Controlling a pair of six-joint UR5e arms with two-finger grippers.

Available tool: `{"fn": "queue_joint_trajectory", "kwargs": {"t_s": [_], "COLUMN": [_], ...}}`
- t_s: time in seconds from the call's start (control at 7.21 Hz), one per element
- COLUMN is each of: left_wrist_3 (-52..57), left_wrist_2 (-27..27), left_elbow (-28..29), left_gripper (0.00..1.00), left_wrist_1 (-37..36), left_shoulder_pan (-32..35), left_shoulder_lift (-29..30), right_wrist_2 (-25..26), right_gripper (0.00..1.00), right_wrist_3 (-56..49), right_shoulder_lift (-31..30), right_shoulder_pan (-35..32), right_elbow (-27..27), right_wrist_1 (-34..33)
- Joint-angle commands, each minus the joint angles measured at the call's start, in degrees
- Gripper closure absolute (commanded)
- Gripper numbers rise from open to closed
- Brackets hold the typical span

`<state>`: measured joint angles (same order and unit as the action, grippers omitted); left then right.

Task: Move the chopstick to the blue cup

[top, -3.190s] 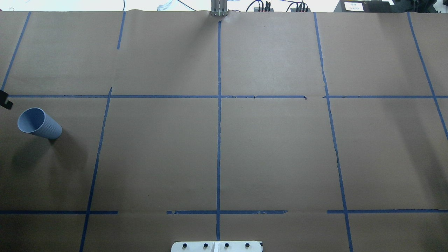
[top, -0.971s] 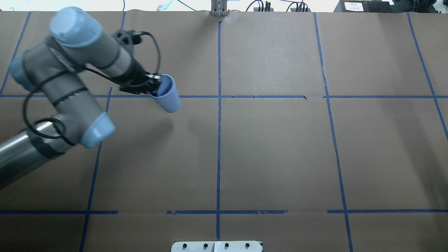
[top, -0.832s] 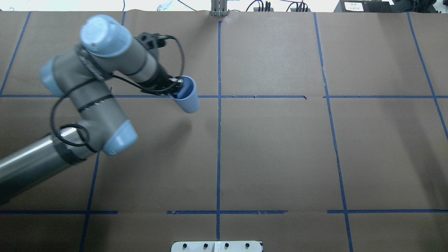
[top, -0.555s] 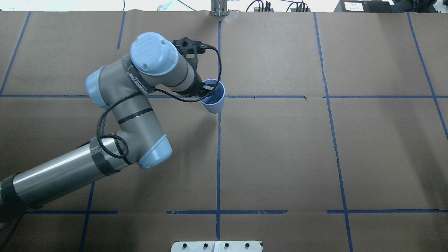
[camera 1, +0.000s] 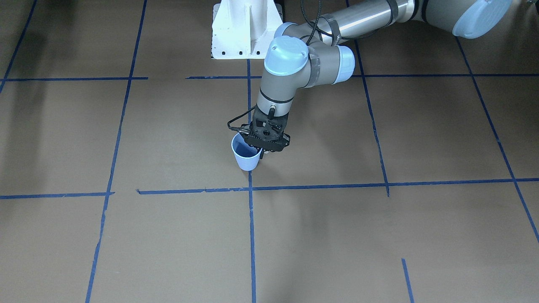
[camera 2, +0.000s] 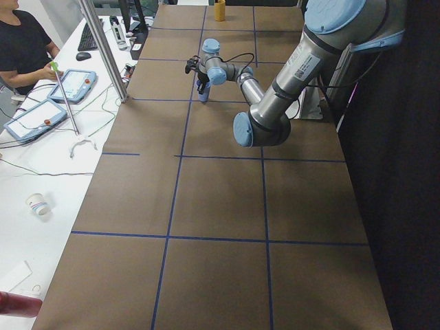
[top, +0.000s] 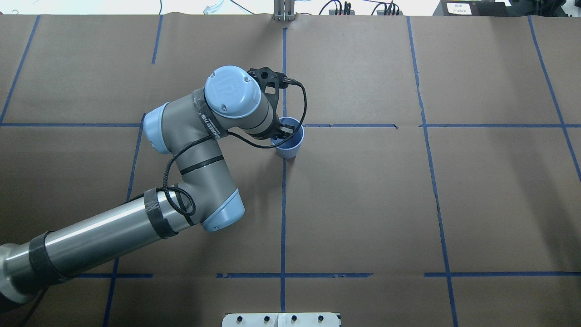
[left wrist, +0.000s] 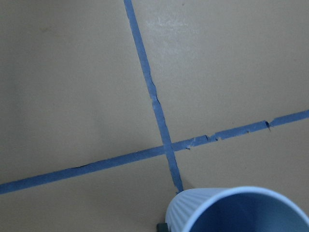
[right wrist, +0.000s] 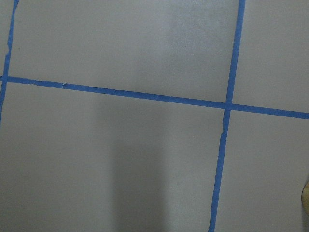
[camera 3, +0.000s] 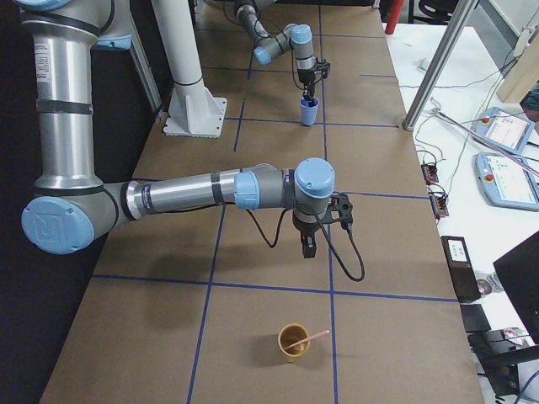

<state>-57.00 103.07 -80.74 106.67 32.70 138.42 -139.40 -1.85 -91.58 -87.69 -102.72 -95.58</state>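
The blue cup [top: 289, 146] stands upright at the table's middle, where two blue tape lines cross, also seen as the blue cup [camera 1: 246, 159] and the blue cup [left wrist: 231, 212]. My left gripper [top: 284, 131] is shut on its rim, one finger inside; I cannot tell whether the cup's base touches the table. The chopstick [camera 3: 310, 339] is a pinkish stick leaning out of a small brown cup [camera 3: 291, 345] at the table's right end. My right gripper [camera 3: 308, 247] hangs above the table a little short of that cup; I cannot tell if it is open or shut.
The white robot base [camera 1: 244, 29] sits at the table's near edge. Side desks hold tablets [camera 2: 34, 117], cables and a paper cup [camera 2: 38, 204], with a person [camera 2: 20, 41] seated there. A yellow object [camera 2: 219, 10] stands at the far end.
My left arm picked the cup up at the far left and carried it rightward to the table's centre crossing. The cup stayed upright.
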Motion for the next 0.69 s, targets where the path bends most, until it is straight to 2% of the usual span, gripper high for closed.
{"fn": "queue_joint_trajectory", "kwargs": {"t_s": [0.0, 0.55], "left_wrist_3": [-0.3, -0.5], "left_wrist_2": [0.0, 0.0], "left_elbow": [0.8, 0.9], "left_gripper": [1.0, 0.96], "left_wrist_1": [0.0, -0.7], "left_shoulder_pan": [-0.4, -0.3], "left_shoulder_lift": [0.4, 0.2], "right_wrist_2": [0.0, -0.1], "right_gripper": [0.0, 0.0], "right_wrist_3": [0.0, 0.1], "right_shoulder_lift": [0.0, 0.0], "right_shoulder_pan": [0.1, 0.1], "right_elbow": [-0.1, -0.4], "right_wrist_1": [0.0, 0.0]}}
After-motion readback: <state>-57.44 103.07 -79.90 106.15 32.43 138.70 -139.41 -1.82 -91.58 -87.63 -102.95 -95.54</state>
